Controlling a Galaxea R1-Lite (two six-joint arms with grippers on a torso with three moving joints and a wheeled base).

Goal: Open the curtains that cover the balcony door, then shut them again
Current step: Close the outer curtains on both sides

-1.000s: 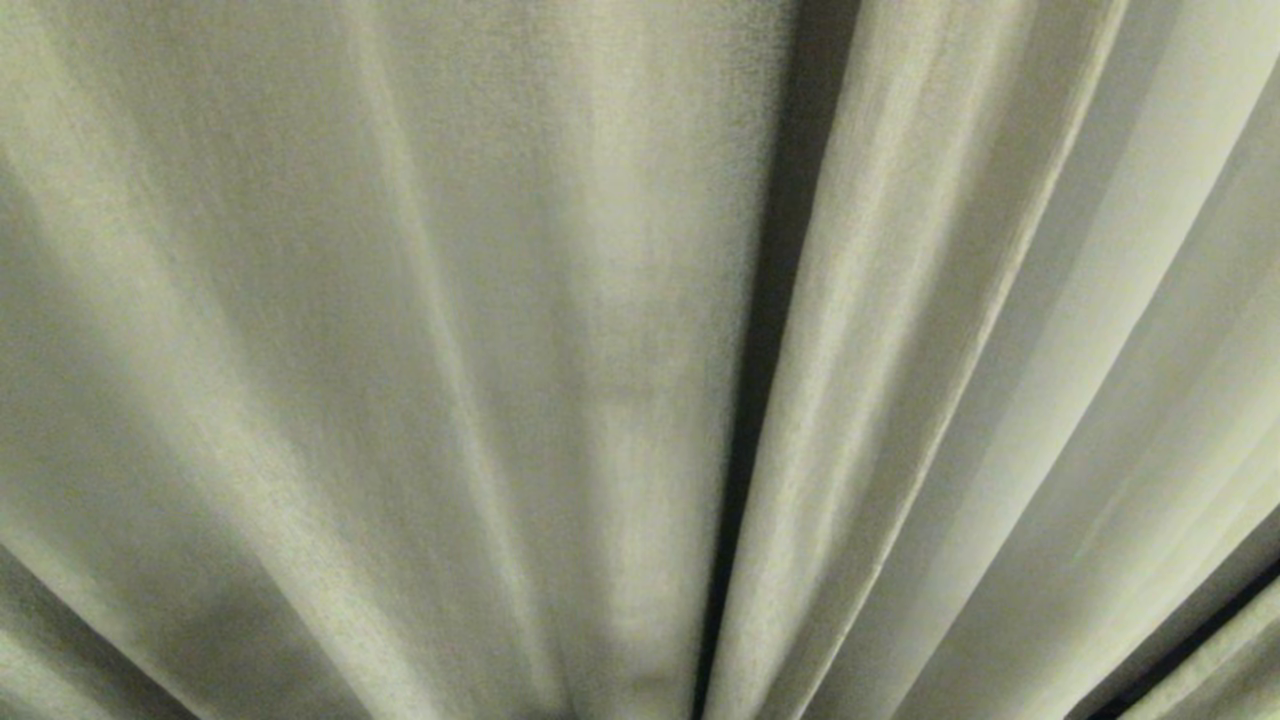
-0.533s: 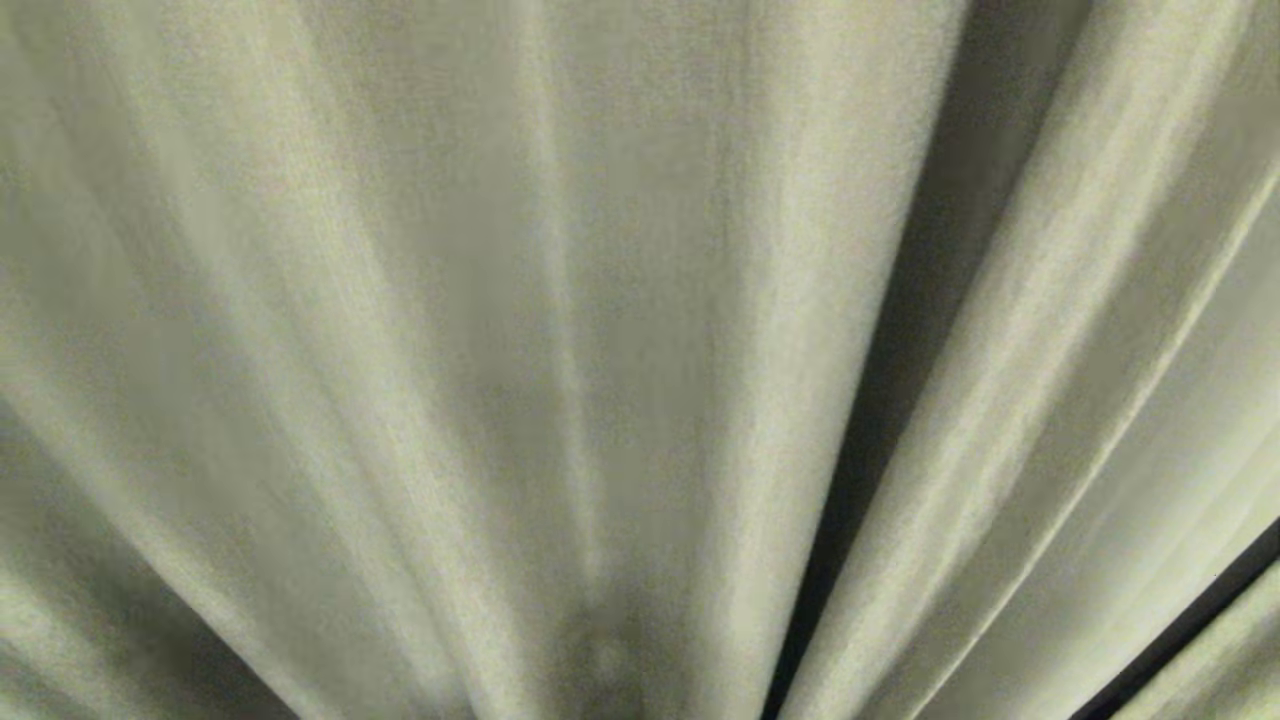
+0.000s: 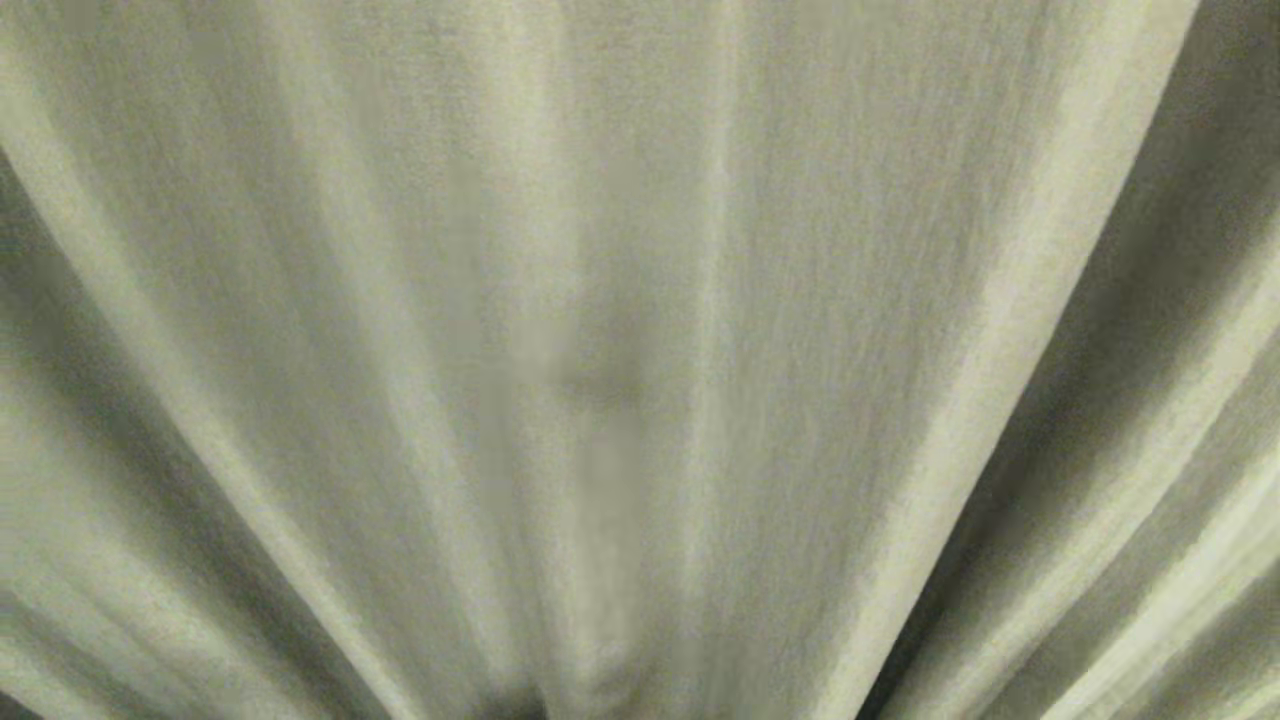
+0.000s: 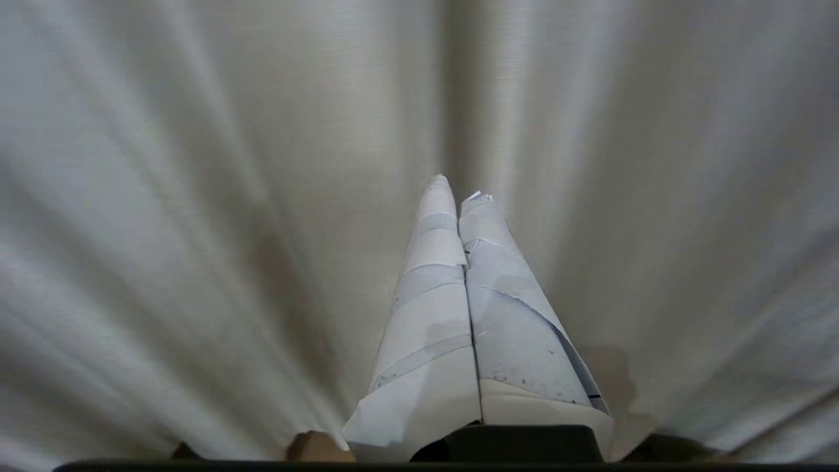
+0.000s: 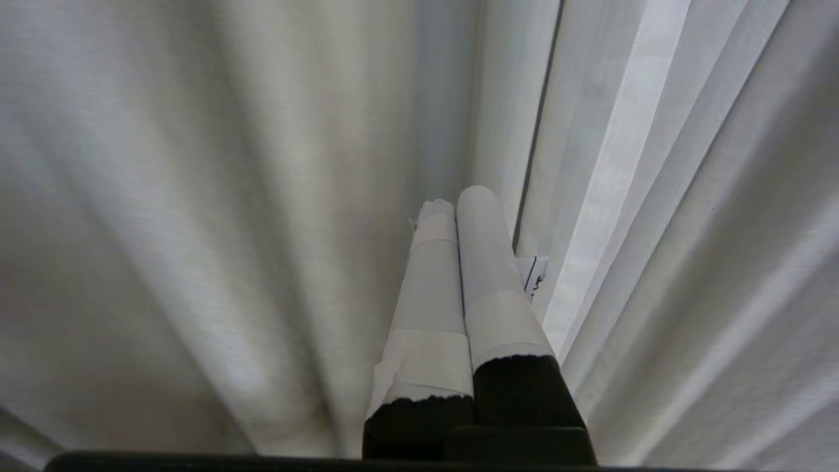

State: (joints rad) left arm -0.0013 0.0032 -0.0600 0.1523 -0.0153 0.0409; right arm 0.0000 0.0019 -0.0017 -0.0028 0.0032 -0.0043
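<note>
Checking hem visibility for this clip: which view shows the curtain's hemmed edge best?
The right wrist view: the curtains' hemmed edge runs crisp beside the shut right end effector. Head and left wrist views show only folds, no distinct hem.

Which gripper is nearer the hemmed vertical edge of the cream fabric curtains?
Right. The right gripper, fingers shut, points up beside the hemmed edge of the cream fabric curtains. The left gripper, also shut, faces unbroken folds with no edge in view.
</note>
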